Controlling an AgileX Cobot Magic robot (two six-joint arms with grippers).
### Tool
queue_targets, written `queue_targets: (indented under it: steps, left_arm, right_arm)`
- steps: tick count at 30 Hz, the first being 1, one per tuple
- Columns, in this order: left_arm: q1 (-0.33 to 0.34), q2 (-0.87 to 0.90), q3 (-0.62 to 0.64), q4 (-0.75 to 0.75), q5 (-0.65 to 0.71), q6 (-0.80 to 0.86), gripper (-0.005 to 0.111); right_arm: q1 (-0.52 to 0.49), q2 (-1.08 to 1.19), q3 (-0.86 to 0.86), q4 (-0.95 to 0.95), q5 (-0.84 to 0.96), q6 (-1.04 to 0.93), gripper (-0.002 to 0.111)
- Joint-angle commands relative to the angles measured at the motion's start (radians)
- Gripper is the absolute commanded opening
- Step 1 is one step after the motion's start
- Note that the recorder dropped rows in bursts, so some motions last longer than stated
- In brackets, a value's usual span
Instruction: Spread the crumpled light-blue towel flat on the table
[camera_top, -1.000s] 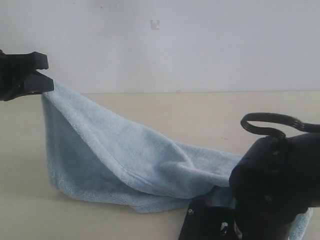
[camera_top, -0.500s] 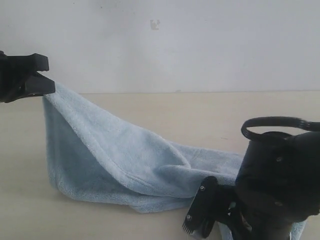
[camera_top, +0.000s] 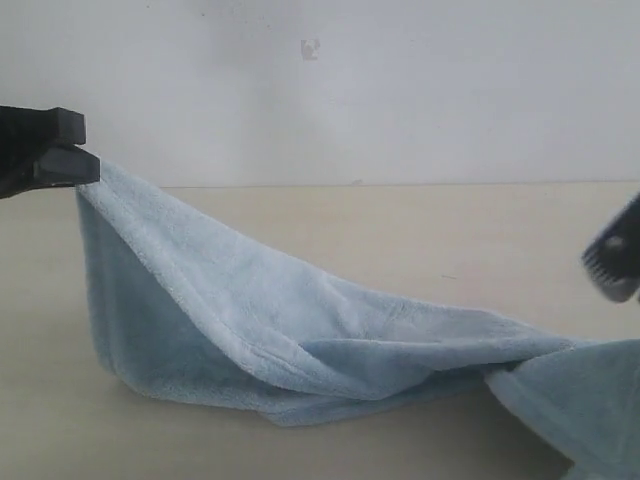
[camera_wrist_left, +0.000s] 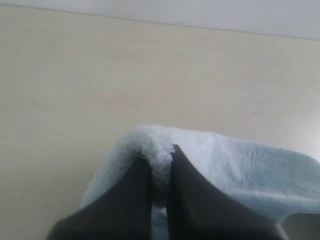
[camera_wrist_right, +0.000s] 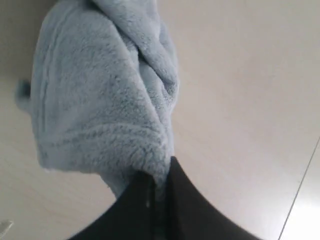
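Towel (camera_top: 300, 330): long axis 9-to-3 across exterior view, strung between both arms, belly sagging onto tabletop (camera_top: 400, 230). Left jaws: clamped on raised corner, 9 o'clock. Right jaws: clamped on twisted end, 4 o'clock. Judgement: stretch runs along that axis.

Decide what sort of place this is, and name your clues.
Likely a robot lab or test bench: a plain table against a blank wall, with a towel pinched by the left gripper and right gripper.
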Motion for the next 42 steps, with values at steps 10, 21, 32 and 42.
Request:
queue_targets:
  steps: [10,21,32,42]
  left_arm:
    - [0.004,-0.244,-0.003,0.446,0.105,-0.335,0.004]
    - [0.004,-0.252,0.000,0.466,0.105,-0.335,0.004]
    - [0.004,-0.252,0.000,0.466,0.097,-0.335,0.004]
    - [0.002,-0.250,0.000,0.466,0.083,-0.338,0.004]
  right_arm:
    - [-0.427,-0.020,0.031,0.169,-0.045,-0.319,0.000]
    - [-0.451,0.388,0.010,0.251,-0.377,-0.287,0.055]
    - [-0.447,0.215,0.008,0.091,-0.358,-0.149,0.057]
    - [-0.447,0.034,0.037,0.567,-0.086,-0.471,0.057]
